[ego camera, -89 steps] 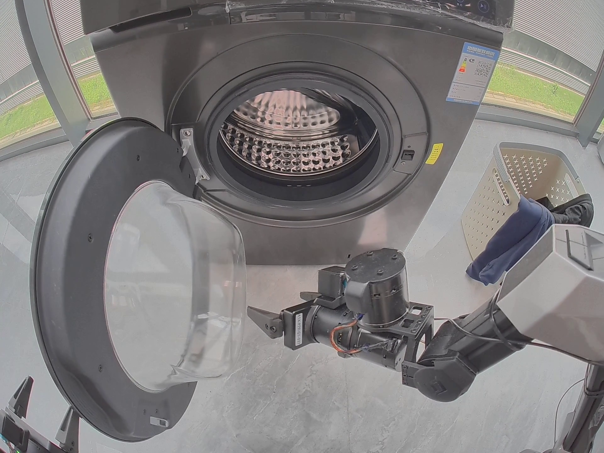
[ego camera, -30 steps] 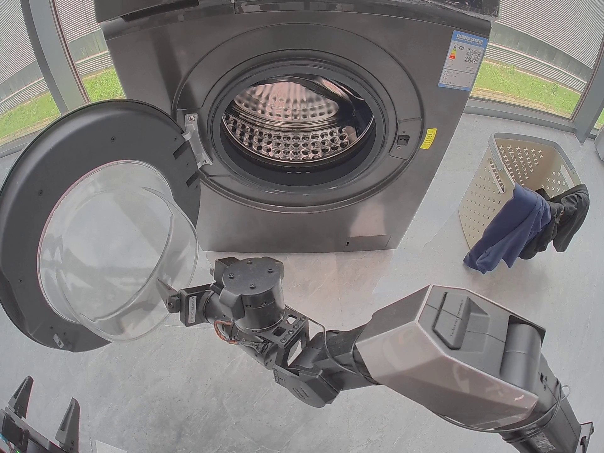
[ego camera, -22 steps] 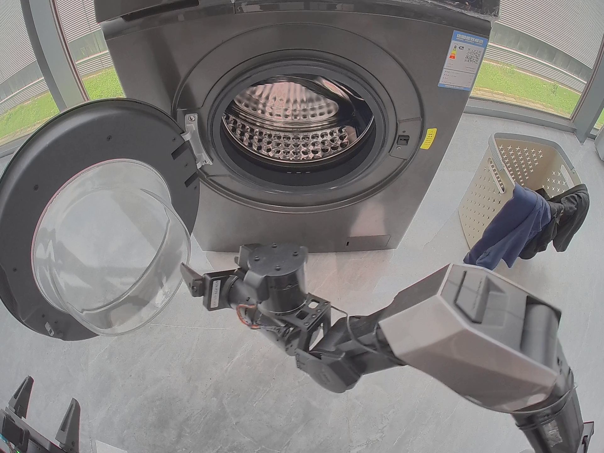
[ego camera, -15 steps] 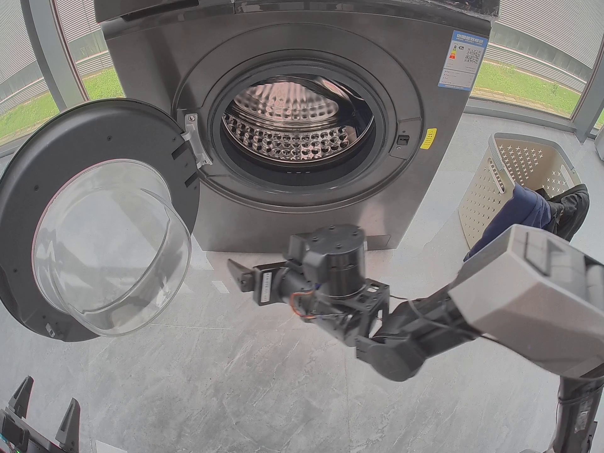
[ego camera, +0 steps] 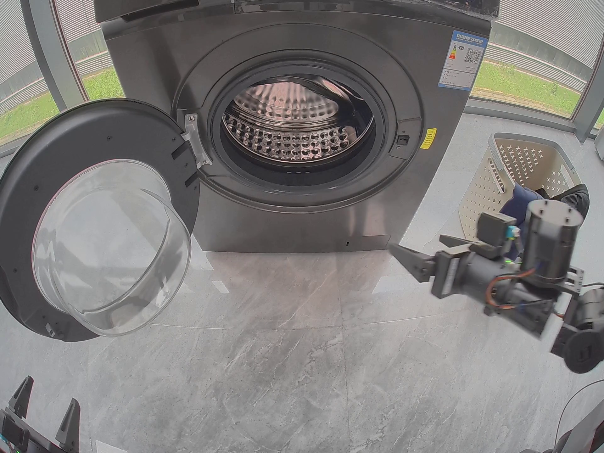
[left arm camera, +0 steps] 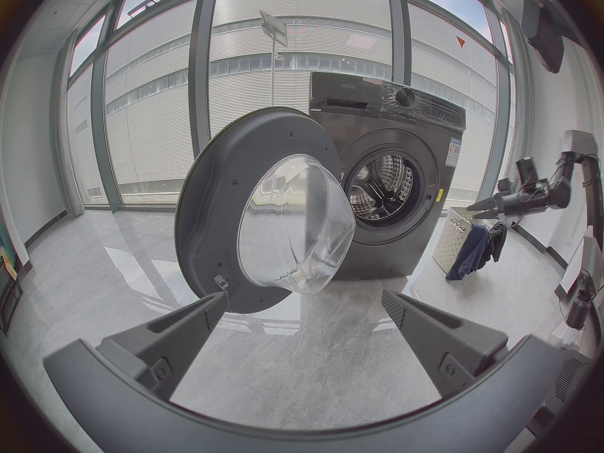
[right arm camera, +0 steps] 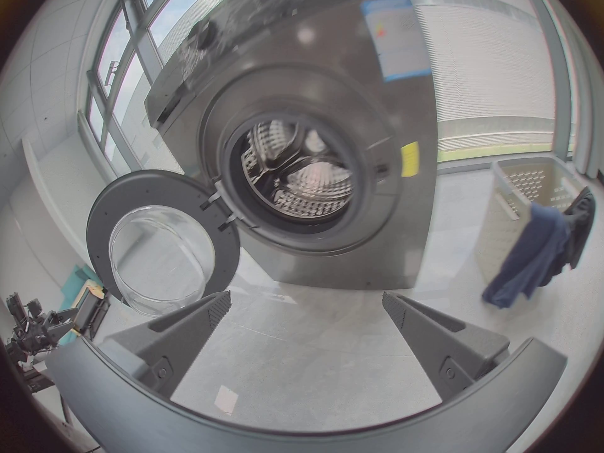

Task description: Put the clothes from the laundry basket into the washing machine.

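The grey washing machine (ego camera: 402,83) stands with its round door (ego camera: 75,152) swung wide to the left, and its steel drum (ego camera: 292,127) holds nothing. On the floor to its right is a cream laundry basket (ego camera: 497,165) with a blue garment (right arm camera: 528,253) and a black garment (ego camera: 576,196) draped over its rim. My right gripper (ego camera: 415,246) is open and hangs above the floor just left of the basket, covering part of the blue garment (ego camera: 519,199). My left gripper (ego camera: 49,392) is open, low at the near left.
Bare grey marble floor (ego camera: 283,347) spreads in front of the machine. The open door's clear bowl (ego camera: 110,246) juts out over the floor on the left. Glass walls with metal posts (ego camera: 38,39) run behind the machine and the basket.
The right arm pushed the door wider open, then swung from beside the door across the floor to the right, up to the basket. The head view shifted early on. The left gripper kept still.
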